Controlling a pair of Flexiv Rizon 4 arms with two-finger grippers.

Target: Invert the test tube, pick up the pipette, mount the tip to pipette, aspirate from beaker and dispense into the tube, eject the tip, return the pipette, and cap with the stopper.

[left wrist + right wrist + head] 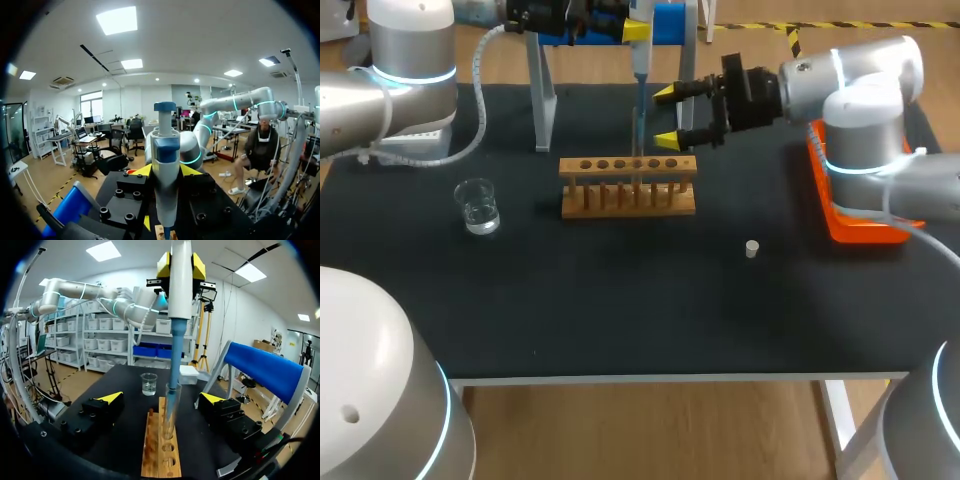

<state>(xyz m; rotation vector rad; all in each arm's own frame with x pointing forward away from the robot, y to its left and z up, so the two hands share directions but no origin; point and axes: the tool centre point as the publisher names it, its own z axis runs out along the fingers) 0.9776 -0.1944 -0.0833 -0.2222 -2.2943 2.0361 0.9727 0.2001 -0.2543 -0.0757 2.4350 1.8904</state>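
Likely dispensing: left tool point(181, 265) pinches the pipette point(180, 295), tip point(175, 352) in the test tube point(171, 412) beneath; right tool point(666, 117) spread (holding nothing). Next: withdraw, eject tip.

The pipette point(639, 60) ran past the head view's top edge, and the left gripper point(181, 266) holding it was mostly cut off there too. The right arm point(860, 90) hid much of the orange tray point(848, 232). Overhead, the test tube point(169, 425) was faint but could be made out.
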